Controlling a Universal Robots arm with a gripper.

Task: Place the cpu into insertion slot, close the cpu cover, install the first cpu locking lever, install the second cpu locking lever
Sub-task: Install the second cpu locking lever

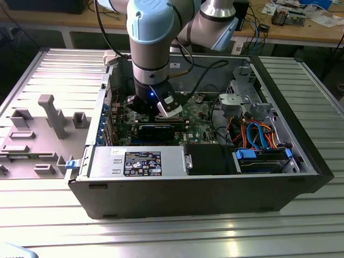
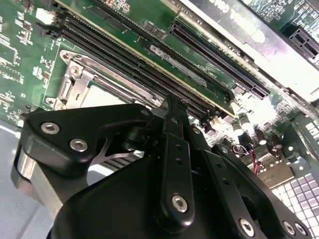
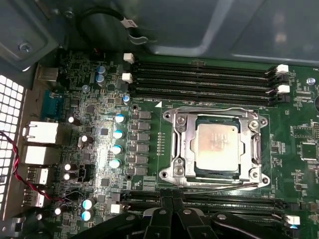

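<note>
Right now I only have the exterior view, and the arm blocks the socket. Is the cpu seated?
Observer: Yes. In the first wrist view the cpu lies flat in the socket, silver top up.
Operator: And the cpu cover?
Observer: The cpu cover lies down around the chip, which shows through its window.
Operator: Where is the gripper against that?
Observer: The gripper is beside the socket, at the dark memory slots along one side, apart from the cover. I cannot tell whether it touches the board.
</note>
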